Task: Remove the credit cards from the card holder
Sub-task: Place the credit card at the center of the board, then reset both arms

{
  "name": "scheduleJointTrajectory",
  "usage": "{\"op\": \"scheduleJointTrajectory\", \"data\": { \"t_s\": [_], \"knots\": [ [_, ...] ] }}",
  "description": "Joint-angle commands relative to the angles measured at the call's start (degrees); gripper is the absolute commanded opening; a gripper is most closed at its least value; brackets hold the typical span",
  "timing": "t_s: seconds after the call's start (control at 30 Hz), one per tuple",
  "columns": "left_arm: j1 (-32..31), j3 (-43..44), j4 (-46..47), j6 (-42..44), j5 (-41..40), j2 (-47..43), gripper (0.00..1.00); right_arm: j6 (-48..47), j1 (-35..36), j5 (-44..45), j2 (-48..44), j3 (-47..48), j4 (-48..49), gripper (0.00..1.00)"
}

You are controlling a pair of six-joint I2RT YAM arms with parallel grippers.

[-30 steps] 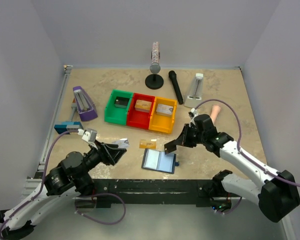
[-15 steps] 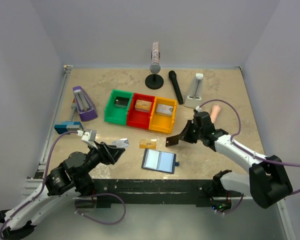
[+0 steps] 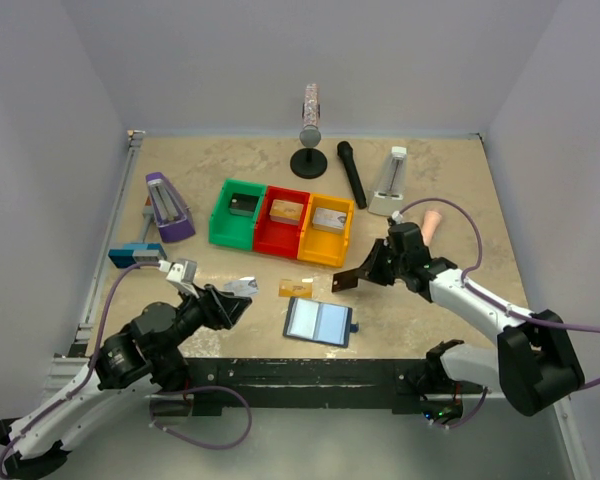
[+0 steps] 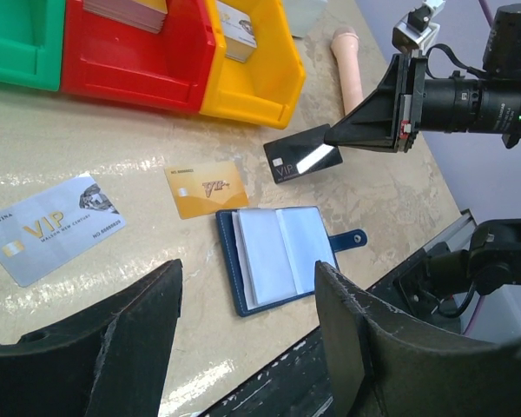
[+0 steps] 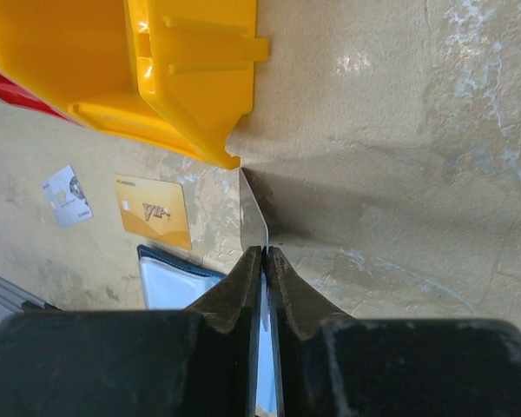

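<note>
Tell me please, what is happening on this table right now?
The right hand pinches the black card by its edge, between the yellow bin and the open card holder. The gold card and the silver card already lie flat on the table, outside the holder. The left hand is open and holds nothing, near the silver card.

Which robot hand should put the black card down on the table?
The right hand, probably. It is pinching the black card by one edge, beside the yellow bin, so it only needs to lower it and let go. The left hand is open and holds nothing, over near the silver card.
</note>
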Motion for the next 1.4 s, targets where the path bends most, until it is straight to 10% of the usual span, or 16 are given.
{"op": "scheduleJointTrajectory", "data": {
  "t_s": [0.0, 0.27, 0.7, 1.07, 1.37],
  "knots": [
    [0.1, -0.2, 1.8, -0.9, 0.4, 1.2, 0.67, -1.3, -0.3, -0.9, 0.2, 1.0, -0.7, 0.15],
    [0.0, -0.3, 1.7, -1.3, 0.5, 1.2, 0.67, -1.8, -0.3, -1.7, 0.7, 2.1, -2.1, 0.38],
    [0.1, 1.1, -2.0, -3.1, -2.9, 2.7, 0.69, -7.5, -0.3, 3.0, -11.2, 2.1, -9.9, 0.45],
    [0.1, 9.6, -16.9, -17.4, -18.1, 12.4, 0.77, -15.5, 22.8, 28.3, -35.1, 3.0, -27.1, 0.51],
    [0.1, 10.0, -21.5, -23.4, -19.3, 12.5, 0.79, -15.5, 24.3, 29.5, -38.3, 1.5, -26.9, 0.55]
  ]
}}
